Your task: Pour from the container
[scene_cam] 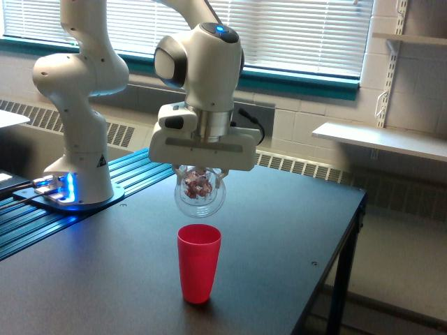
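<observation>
The white robot arm's gripper (200, 172) points downward over the dark surface (279, 237); its jaws are closed in on the clear, rounded, see-through container (200, 195), pinching it near its upper part, though the exact contact is partly hidden under the wide white gripper body; the container hangs in the air just above the opaque red plastic cup (198, 262) and apart from it, roughly over the cup's open mouth; small brownish-pink bits (198, 184) show through the container's wall, gathered in its upper half close to the jaws.

There is one arm, one clear container and one red cup; the bits are too small and too clustered to count.

The red cup stands upright on the dark matte surface, toward the near edge; the surface has a black leg (340, 293) at the exterior view's right. At the exterior view's left the arm's white base (78, 174) sits on a blue ribbed metal platform (84, 209), with a blue glowing light (59, 188) low beside it. Behind are windows with closed white blinds (300, 35), a teal sill (307, 84), a pale block wall, a long radiator grille (300, 166) and white wall shelves (380, 139) at the exterior view's right.
</observation>
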Robot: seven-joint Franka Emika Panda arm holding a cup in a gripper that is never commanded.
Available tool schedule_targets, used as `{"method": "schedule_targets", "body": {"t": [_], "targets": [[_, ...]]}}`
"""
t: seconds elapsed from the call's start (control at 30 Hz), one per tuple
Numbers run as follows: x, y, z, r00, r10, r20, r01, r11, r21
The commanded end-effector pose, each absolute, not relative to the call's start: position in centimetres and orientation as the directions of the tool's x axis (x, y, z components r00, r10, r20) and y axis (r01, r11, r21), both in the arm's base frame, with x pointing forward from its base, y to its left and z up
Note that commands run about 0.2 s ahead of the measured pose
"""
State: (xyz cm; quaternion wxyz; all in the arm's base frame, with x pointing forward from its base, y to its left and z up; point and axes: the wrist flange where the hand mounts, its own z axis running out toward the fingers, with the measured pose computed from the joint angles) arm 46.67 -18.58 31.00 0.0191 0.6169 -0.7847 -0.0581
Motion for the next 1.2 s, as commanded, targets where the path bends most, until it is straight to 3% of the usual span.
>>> {"method": "schedule_targets", "body": {"t": [0.03, 0.63, 1.2], "targets": [[47.5, -19.3, 32.8, -0.25, -0.967, -0.048, -0.965, 0.245, 0.089], [47.0, -19.3, 32.4, -0.311, -0.935, -0.169, -0.945, 0.286, 0.157], [47.2, -20.7, 32.3, -0.346, -0.922, -0.173, -0.933, 0.318, 0.167]]}}
